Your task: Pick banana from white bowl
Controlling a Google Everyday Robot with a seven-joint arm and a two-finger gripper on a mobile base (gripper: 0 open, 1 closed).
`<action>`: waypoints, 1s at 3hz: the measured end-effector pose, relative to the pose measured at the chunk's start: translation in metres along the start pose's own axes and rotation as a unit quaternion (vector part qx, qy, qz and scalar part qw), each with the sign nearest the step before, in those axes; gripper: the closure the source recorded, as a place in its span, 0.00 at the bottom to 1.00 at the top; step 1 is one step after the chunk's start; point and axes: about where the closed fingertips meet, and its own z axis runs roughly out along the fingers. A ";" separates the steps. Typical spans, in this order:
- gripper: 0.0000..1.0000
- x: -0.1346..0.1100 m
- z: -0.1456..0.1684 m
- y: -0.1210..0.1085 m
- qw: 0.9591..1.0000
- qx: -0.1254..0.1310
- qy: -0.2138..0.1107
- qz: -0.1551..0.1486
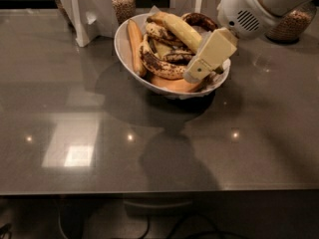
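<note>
The white bowl [123, 54] stands at the back middle of the grey table, holding several bananas. The banana [180, 30], long, pale yellow-green and smooth, lies on top of the pile, slanting from upper left to lower right. Brown-spotted bananas [160, 64] and orange-yellow ones [134, 40] lie under and beside it. My gripper [203, 63] reaches in from the upper right and hangs over the bowl's right side, its cream finger covering the lower end of the banana.
A white stand [82, 14] and a glass jar of grains [122, 3] stand behind the bowl at the left. Another jar [291, 26] stands at the back right. The table's front edge [149, 190] runs along the bottom.
</note>
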 end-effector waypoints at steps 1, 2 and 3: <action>0.00 0.001 -0.001 -0.006 1.000 0.012 -0.008 0.015; 0.00 -0.005 0.013 -0.018 0.998 0.021 -0.035 0.046; 0.00 -0.015 0.034 -0.026 0.995 0.019 -0.063 0.075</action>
